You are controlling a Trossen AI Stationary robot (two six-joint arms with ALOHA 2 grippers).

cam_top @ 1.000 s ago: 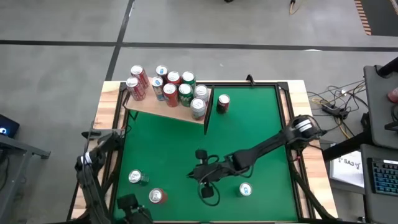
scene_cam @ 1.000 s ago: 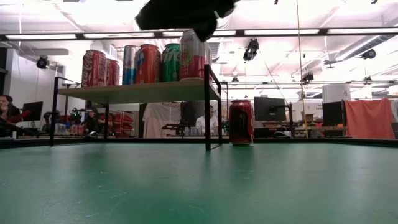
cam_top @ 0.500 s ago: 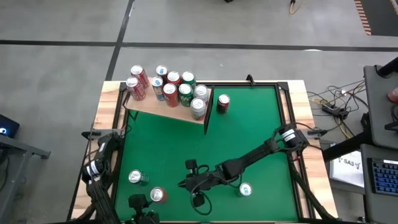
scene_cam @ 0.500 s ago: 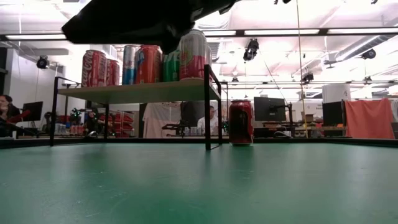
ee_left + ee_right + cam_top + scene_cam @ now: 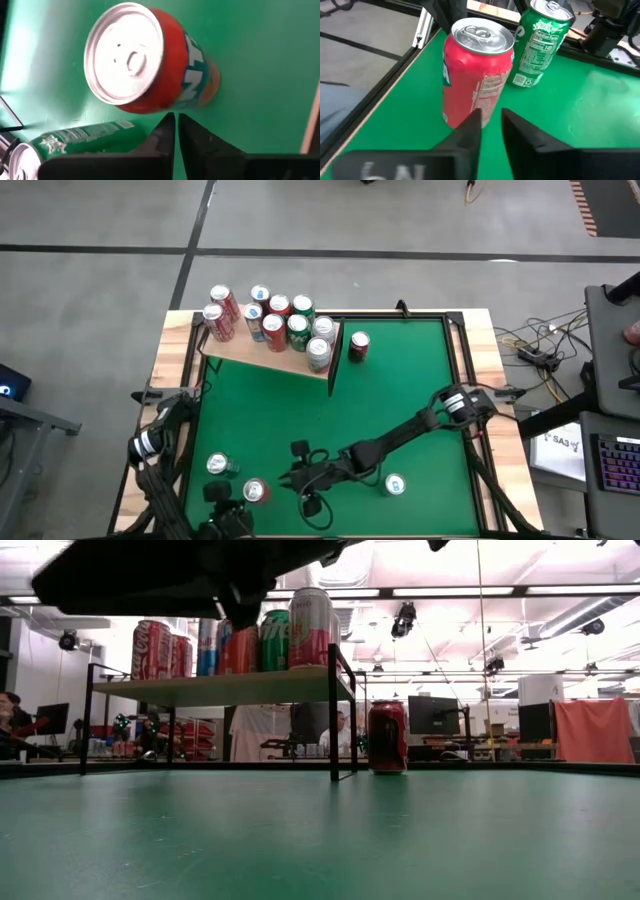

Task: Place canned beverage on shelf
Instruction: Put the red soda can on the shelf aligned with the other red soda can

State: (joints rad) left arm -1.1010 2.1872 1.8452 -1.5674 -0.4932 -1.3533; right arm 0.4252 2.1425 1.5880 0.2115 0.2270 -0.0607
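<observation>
A red-orange can [image 5: 253, 492] stands upright near the table's front left, with an upright green can [image 5: 218, 466] just beyond it. My left gripper [image 5: 175, 129] is shut and slants down, its tips by the red can's [image 5: 150, 60] lower wall. My right gripper [image 5: 491, 127] comes in level from the table's right. Its fingers are a narrow gap apart, right in front of the red can [image 5: 475, 70], which is wider than the gap. The shelf [image 5: 250, 352] at the far left carries several upright cans. My left gripper's shut fingertips [image 5: 169, 122] lie against or just short of the red can's lower side wall [image 5: 172, 102]; whether they touch it I cannot tell. My right gripper's fingertip [image 5: 472, 122] overlaps the can's lower side [image 5: 470, 107] in its wrist view; whether it touches I cannot tell.
A dark red can [image 5: 358, 346] stands on the table beside the shelf's dark end panel [image 5: 333, 710]. Another can [image 5: 395, 485] stands near the front edge, on the near side of my right forearm. The middle of the green table [image 5: 400, 400] is bare.
My right gripper has moved toward the table's left and near edge and come lower, nearing the red can. My left gripper has sunk toward the same can. The red can has shifted slightly right and away; the other cans have stayed in place.
</observation>
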